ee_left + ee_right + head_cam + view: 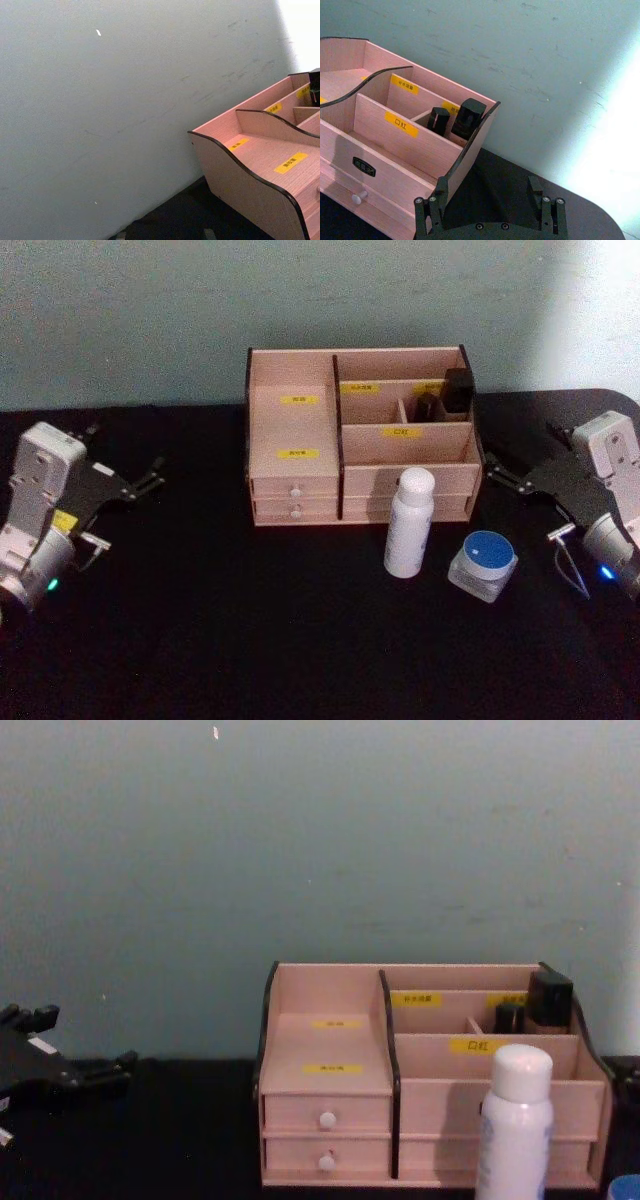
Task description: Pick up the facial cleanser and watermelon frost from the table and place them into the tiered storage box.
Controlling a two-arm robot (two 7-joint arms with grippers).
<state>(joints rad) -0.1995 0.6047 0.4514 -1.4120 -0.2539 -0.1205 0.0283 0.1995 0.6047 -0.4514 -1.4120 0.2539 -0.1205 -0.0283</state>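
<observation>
Both arms sit low over the black table (pixel 200 640), one on each side. I read the left gripper (pixel 155 470) as spread wide and empty, with the tiered storage box (pixel 290 430) well off to its inner side. The right gripper (pixel 497 477) is also wide and empty, near the box's right end. The white facial cleanser bottle (pixel 410 523) stands upright inward of the right gripper, just before the drawers. The blue-lidded watermelon frost jar (pixel 484 563) is just beside the bottle, on the right gripper's side and nearer the robot.

Yellow labels (pixel 297 453) unreadable; white bottle (pixel 515 1125) base cropped, chest view.
</observation>
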